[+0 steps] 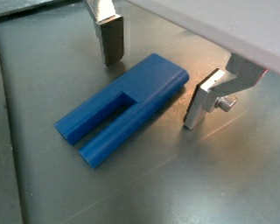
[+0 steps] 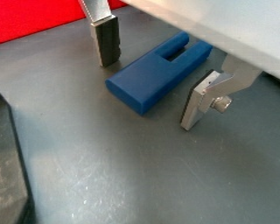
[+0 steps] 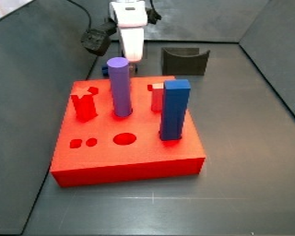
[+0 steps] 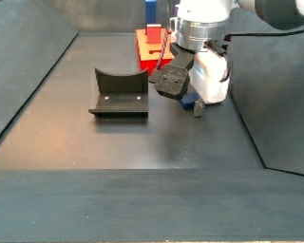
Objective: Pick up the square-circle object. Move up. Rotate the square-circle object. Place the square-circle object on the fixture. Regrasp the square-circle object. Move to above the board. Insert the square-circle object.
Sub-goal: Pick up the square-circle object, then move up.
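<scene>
The peg lies flat on the dark floor, close under the wrist cameras; it is blue, with a slot cut in one end; in both wrist views it sits between the two silver fingers, and neither finger touches it. The jaws are spread wide and hold nothing. The gripper hangs low over the peg; in a side view the gripper is down near the floor, just beside the fixture, with the red board further back; in a side view the gripper is behind the board, and the peg is hidden there.

The step in hand looks like the first one, the pick up; the peg is not yet held. The next move likely calls for going down a little more, so the pads sit at the peg's sides, then squeezing shut; the peg lies in line with the finger pads, so no turn of the wrist is needed.
</scene>
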